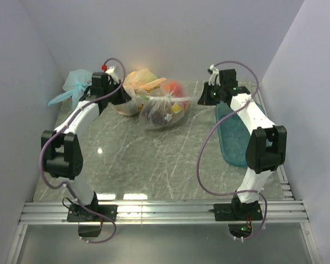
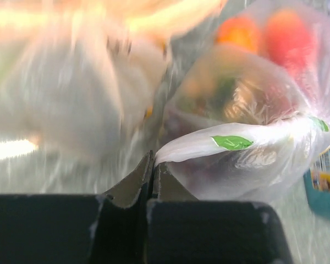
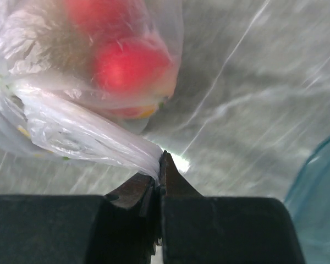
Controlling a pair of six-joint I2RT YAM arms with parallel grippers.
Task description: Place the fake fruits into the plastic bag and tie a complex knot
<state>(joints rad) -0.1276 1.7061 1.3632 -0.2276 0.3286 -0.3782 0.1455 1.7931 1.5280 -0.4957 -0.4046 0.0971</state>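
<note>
Right now loading looks done: fake fruits (image 3: 126, 63) sit inside the plastic bag (image 1: 164, 113), far centre of the desk (image 1: 154, 165), between the arms; tying is the step in hand; left end effector (image 2: 152, 165) clamped tight on one handle (image 2: 209, 144); right end effector (image 3: 159, 164) pinched closed on the opposite strand (image 3: 99, 135). Next, I'd guess: open both grippers and let go of the strands. Top view shows arm spread and the orange-yellow bag (image 1: 136, 82) close behind; only wrist views show the pinches; can't tell if a knot exists.
</note>
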